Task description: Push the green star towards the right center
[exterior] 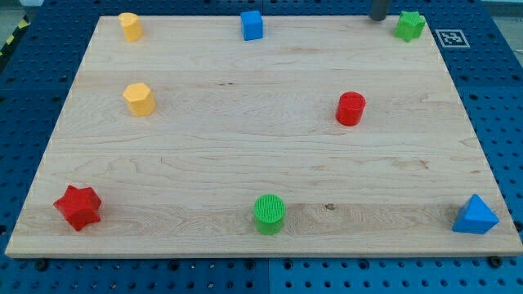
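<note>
The green star point(409, 25) sits at the top right corner of the wooden board point(245, 122). My tip point(378, 18) comes in from the view's top edge and rests just to the left of the star, a small gap apart from it. Only the rod's lower end shows.
A blue cube point(252, 24) and a yellow block point(130, 26) sit along the top edge. A yellow hexagon point(139, 99) is at left, a red cylinder point(350, 108) at right centre. A red star point(78, 207), green cylinder point(269, 213) and blue triangle point(475, 216) line the bottom.
</note>
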